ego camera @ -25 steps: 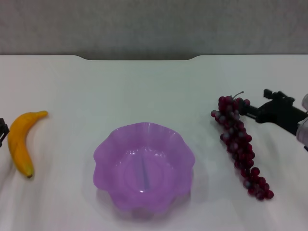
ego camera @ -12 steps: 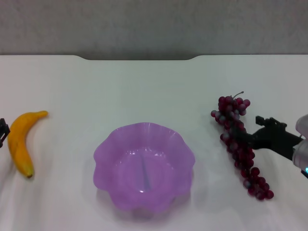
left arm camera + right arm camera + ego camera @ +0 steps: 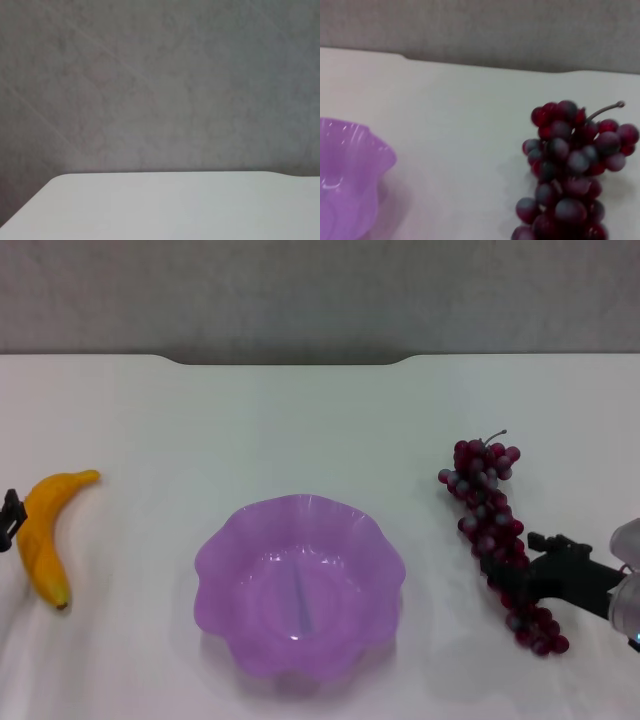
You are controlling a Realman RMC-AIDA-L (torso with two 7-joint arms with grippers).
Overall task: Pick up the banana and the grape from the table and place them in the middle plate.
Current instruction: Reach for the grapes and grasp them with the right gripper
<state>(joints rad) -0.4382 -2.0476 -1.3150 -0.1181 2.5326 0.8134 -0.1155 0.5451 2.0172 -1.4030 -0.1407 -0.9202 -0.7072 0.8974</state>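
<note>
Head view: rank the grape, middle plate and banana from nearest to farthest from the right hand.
1. the grape, right side, with the right hand at its lower half
2. the middle plate, centre
3. the banana, far left

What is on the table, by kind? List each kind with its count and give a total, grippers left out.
Bananas: 1, the banana on the robot's left
Grape bunches: 1, the grape on the robot's right
Plates: 1, the middle plate, nothing in it
Total: 3 things on the table
</note>
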